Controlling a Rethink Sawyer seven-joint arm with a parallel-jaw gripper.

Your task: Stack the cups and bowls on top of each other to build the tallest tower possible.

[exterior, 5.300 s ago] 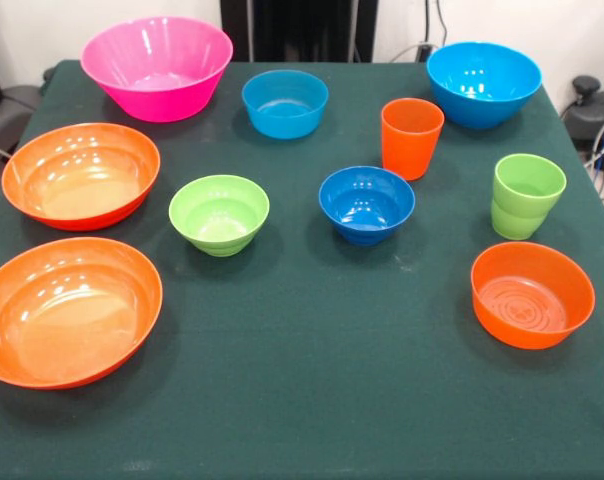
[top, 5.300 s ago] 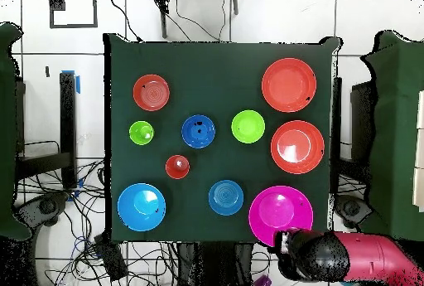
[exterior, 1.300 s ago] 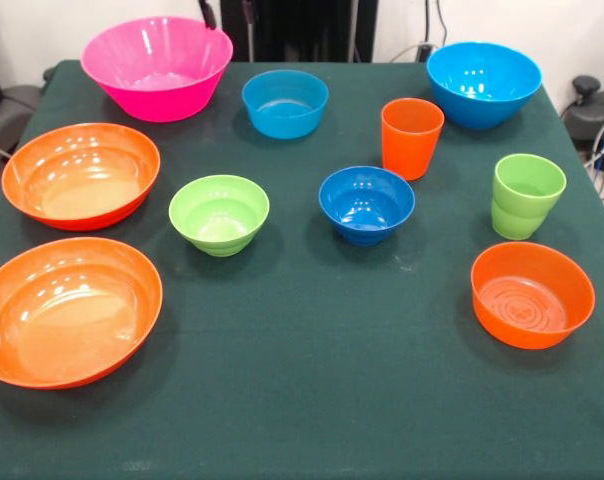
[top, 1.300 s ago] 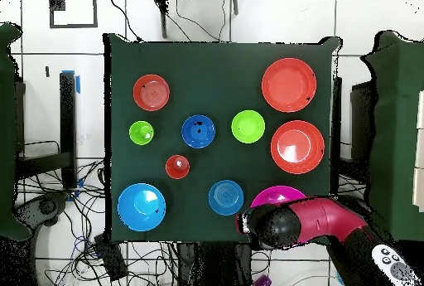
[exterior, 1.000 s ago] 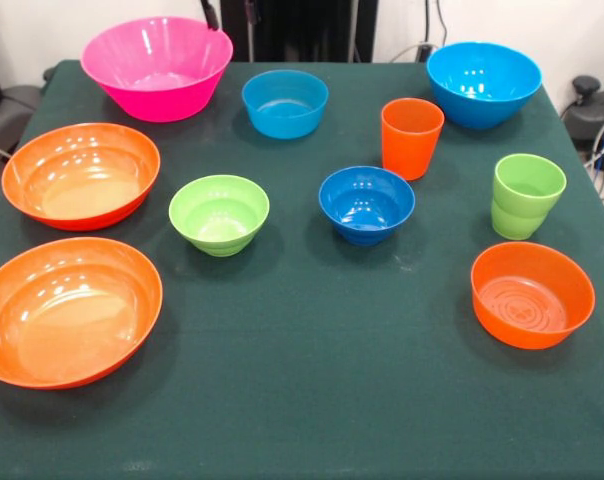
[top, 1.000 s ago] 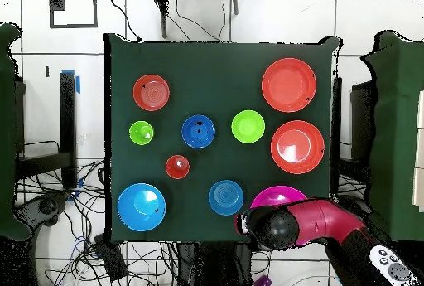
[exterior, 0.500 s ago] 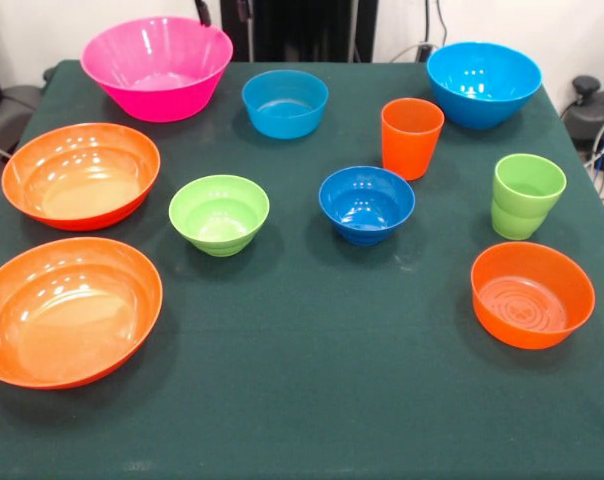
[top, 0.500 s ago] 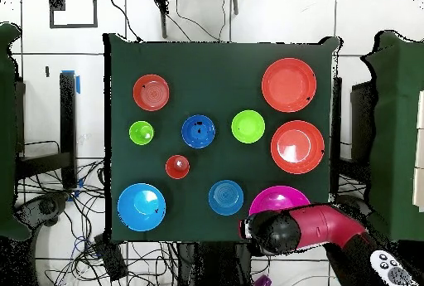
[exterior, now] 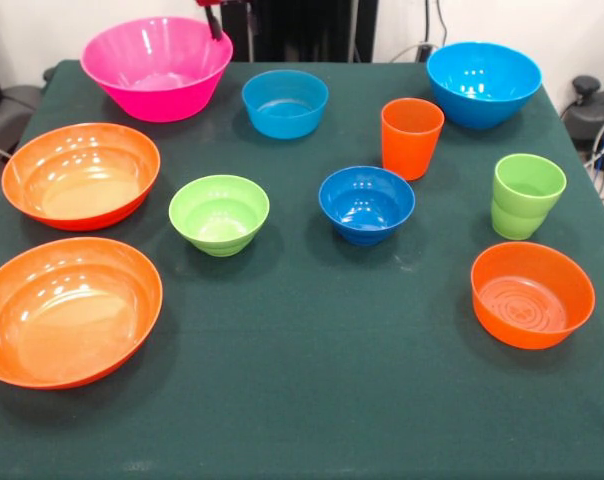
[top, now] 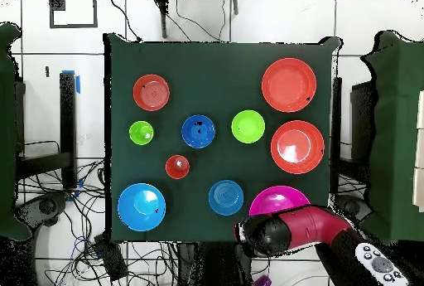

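All the bowls and cups stand apart and upright on the green table; nothing is stacked, so no tower shows. The big pink bowl [exterior: 157,65] is at the far left and is partly covered by the arm [top: 290,233] in the overhead view [top: 277,198]. The gripper [exterior: 215,18] shows only as a tip at the top edge, just over the pink bowl's far right rim. The orange cup [exterior: 411,137] and the lime green cup [exterior: 527,195] stand on the right. Two wide orange bowls [exterior: 80,175] [exterior: 67,310] sit on the left.
Two sky blue bowls [exterior: 285,102] [exterior: 483,83] sit along the far side. A lime green bowl [exterior: 219,213] and a dark blue bowl [exterior: 366,203] are in the middle. A smaller orange bowl [exterior: 532,294] is at the near right. Cables lie on the floor [top: 74,216].
The arm has swung in from the base's right to over the pink bowl's edge. The gripper's tip has come lower in the front view. No bowl or cup has moved.
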